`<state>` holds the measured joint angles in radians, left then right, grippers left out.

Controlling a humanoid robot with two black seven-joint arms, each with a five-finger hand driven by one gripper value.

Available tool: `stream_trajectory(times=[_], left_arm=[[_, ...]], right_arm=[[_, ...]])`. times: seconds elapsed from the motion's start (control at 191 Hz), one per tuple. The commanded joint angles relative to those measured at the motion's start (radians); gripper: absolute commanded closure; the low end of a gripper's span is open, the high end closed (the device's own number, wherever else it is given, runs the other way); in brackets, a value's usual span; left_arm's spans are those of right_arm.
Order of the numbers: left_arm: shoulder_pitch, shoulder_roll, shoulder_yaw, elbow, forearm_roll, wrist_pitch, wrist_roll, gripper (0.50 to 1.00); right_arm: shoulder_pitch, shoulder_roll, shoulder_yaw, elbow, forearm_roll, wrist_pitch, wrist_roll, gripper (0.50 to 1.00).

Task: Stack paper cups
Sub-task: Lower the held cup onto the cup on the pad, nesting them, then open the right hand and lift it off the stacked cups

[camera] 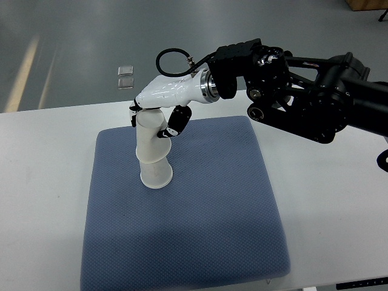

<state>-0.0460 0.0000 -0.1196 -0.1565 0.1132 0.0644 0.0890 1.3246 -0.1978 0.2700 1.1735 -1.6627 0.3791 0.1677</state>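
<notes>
Two white paper cups (pixel 152 151) stand nested upside down, left of centre in the frame, the upper one slid over the lower and leaning slightly to the left; you see the lower cup's wide rim resting on the blue pad (pixel 182 212). Your right hand (pixel 159 115), white with black finger joints, reaches in from the right edge on a black arm (pixel 303 91) and is clamped on the upper cup, the fingers (pixel 176 123) curled against its right side and a dark fingertip showing at its left edge. The cups look plain and uncreased, with a faint seam where the two overlap.

Under them, the pad is a square, dimpled cushion covering most of the lower half of the frame, and it lies on a white table (pixel 339 200). Beyond the table's far edge you have a grey floor (pixel 91 36), with two small clear squares (pixel 125 76) lying on it at the upper left.
</notes>
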Motion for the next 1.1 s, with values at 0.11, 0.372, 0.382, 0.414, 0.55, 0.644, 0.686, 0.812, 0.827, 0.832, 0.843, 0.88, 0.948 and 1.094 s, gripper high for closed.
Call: stream_trajectory(times=[0.11,0.372,0.382,0.414,0.55,0.644,0.686,0.812,0.827,0.832,0.843,0.88,0.948,1.094], left_arm=[[0.0,0.0,0.0,0.0,0.0,0.0,0.0,0.5],[0.0,0.0,0.0,0.0,0.0,0.0,0.0,0.5],[0.0,0.0,0.0,0.0,-0.001,0.0,0.0,0.5],[0.0,0.0,0.0,0.0,0.0,0.0,0.0,0.5],[0.0,0.0,0.0,0.0,-0.001,0.0,0.0,0.5],[0.0,0.0,0.0,0.0,0.0,0.0,0.0,0.5],[0.0,0.0,0.0,0.0,0.0,0.0,0.0,0.5],[0.0,0.0,0.0,0.0,0.0,0.0,0.0,0.5],[0.0,0.0,0.0,0.0,0.0,0.0,0.0,0.5],[0.0,0.0,0.0,0.0,0.0,0.0,0.0,0.5],[0.0,0.0,0.0,0.0,-0.001,0.0,0.0,0.5],[0.0,0.0,0.0,0.0,-0.001,0.0,0.0,0.5],[0.0,0.0,0.0,0.0,-0.001,0.0,0.0,0.5],[0.0,0.0,0.0,0.0,0.0,0.0,0.0,0.5]], right_arm=[[-0.004,0.014,0.0,0.0,0.0,0.001,-0.002,0.897],[-0.011,0.037,-0.002,-0.005,-0.008,0.0,-0.01,0.897],[-0.011,0.037,-0.002,-0.006,-0.008,0.0,-0.01,0.897],[-0.011,0.041,-0.002,-0.012,-0.008,-0.002,-0.01,0.897],[-0.019,0.055,-0.003,-0.025,-0.009,-0.008,-0.011,0.897],[-0.022,0.057,-0.003,-0.026,-0.02,-0.009,-0.01,0.895],[-0.027,0.057,-0.003,-0.029,-0.029,-0.009,-0.01,0.893],[-0.042,0.069,-0.005,-0.037,-0.052,-0.012,-0.008,0.875],[-0.045,0.071,-0.005,-0.037,-0.052,-0.014,-0.008,0.873],[-0.047,0.071,-0.005,-0.037,-0.052,-0.014,-0.008,0.869],[-0.048,0.072,-0.005,-0.038,-0.054,-0.014,-0.008,0.865],[-0.053,0.075,-0.005,-0.038,-0.054,-0.014,-0.008,0.857],[-0.065,0.086,-0.006,-0.044,-0.065,-0.014,-0.008,0.826],[-0.09,0.107,-0.011,-0.061,-0.095,-0.017,-0.008,0.762]])
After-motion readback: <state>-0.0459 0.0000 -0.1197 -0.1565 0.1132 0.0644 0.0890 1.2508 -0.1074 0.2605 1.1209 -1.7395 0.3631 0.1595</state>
